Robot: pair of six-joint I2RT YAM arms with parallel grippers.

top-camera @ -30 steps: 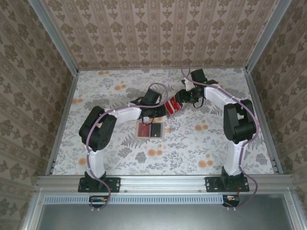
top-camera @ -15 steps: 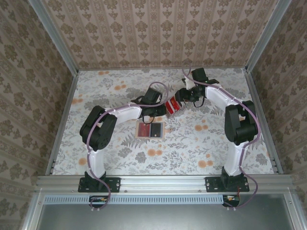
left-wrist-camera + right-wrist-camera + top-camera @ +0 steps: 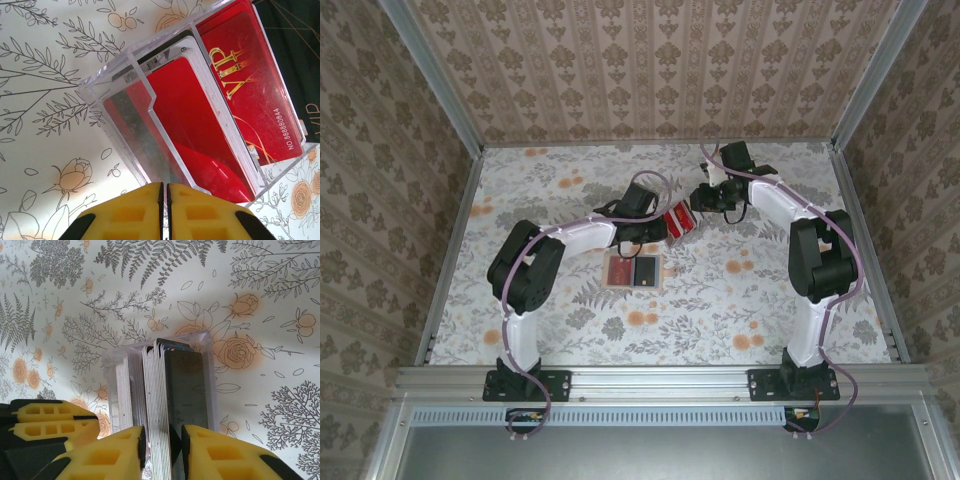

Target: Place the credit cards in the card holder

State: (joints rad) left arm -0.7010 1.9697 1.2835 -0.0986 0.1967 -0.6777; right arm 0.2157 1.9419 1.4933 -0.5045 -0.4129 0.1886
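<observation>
right wrist: right gripper has narrowed, now part open at a few credit cards standing in the clear box; pull-out looks next. left gripper pressed together on box wall. card holder lies open, nearside of box.

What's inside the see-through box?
The clear box holds red VIP cards standing on edge, plus a dark card. Front cards cover those behind, so their faces and number are hidden.

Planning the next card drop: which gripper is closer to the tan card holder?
Left. The left gripper sits just past the far edge of the card holder; the right gripper is farther back and right, part open at credit cards in the clear box.
</observation>
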